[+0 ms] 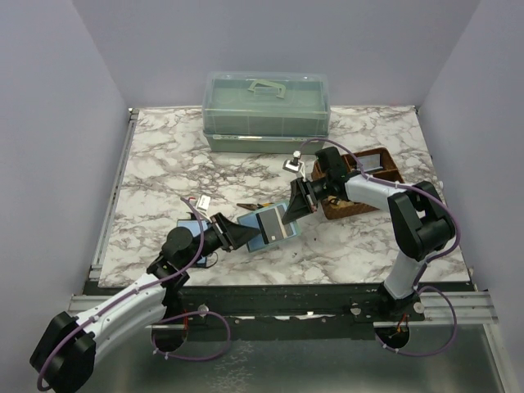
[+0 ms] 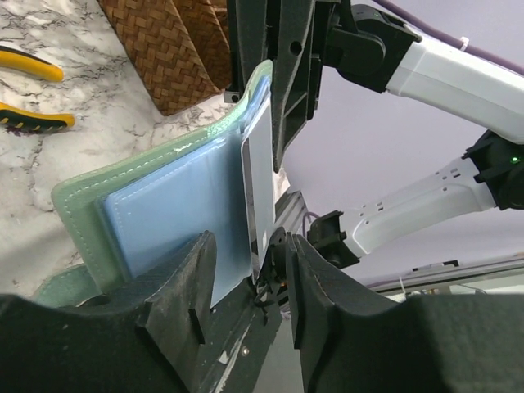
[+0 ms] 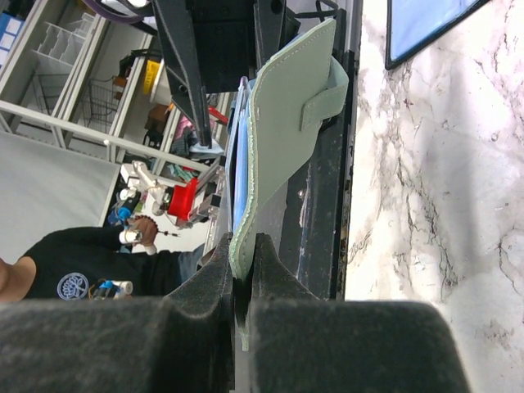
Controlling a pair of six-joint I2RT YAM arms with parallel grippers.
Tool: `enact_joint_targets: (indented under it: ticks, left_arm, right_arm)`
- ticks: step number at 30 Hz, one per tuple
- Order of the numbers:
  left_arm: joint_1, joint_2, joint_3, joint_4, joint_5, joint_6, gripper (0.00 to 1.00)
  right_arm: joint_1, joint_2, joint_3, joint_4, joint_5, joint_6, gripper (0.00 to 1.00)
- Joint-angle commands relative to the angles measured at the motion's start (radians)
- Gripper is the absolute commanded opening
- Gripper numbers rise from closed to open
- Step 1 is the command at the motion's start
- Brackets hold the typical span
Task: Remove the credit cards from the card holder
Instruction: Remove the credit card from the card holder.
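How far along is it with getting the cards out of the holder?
No card seems out yet. In hand: the right gripper pinches an edge of the card holder while the left gripper straddles a pale card sticking from its pocket. Left: pulling that card and any others, which I can't count.

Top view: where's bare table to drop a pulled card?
Free: back-left table, between box and left edge; near-right strip between card holder and right arm's base. Crowded: centre, where left gripper and right gripper grip the holder beside pliers and tray.
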Motion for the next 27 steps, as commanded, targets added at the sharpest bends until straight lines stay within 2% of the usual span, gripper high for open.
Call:
enact_joint_targets:
  ticks: [1, 10, 21, 24, 25, 27]
  left_arm:
    - [0.003, 0.003, 0.021, 0.064, 0.012, -0.014, 0.47]
    - [0.003, 0.061, 0.024, 0.141, 0.041, -0.053, 0.45]
    - [0.004, 0.233, 0.056, 0.254, 0.054, -0.063, 0.43]
    - [0.003, 0.288, 0.07, 0.288, 0.064, -0.068, 0.36]
    - [0.004, 0.303, 0.075, 0.29, 0.066, -0.066, 0.28]
    - [0.003, 0.327, 0.084, 0.293, 0.075, -0.06, 0.06]
  right_arm:
    - [0.004, 0.002, -0.01, 0.002, -0.007, 0.008, 0.0]
    - [0.006, 0.004, -0.01, 0.0, -0.004, 0.007, 0.0]
    - [0.007, 0.006, -0.012, -0.001, -0.009, 0.009, 0.0]
    - [0.009, 0.007, -0.012, -0.001, -0.007, 0.008, 0.0]
    - [0.01, 0.009, -0.012, -0.002, -0.007, 0.007, 0.0]
    - [0.011, 0.007, -0.01, -0.003, -0.009, 0.007, 0.0]
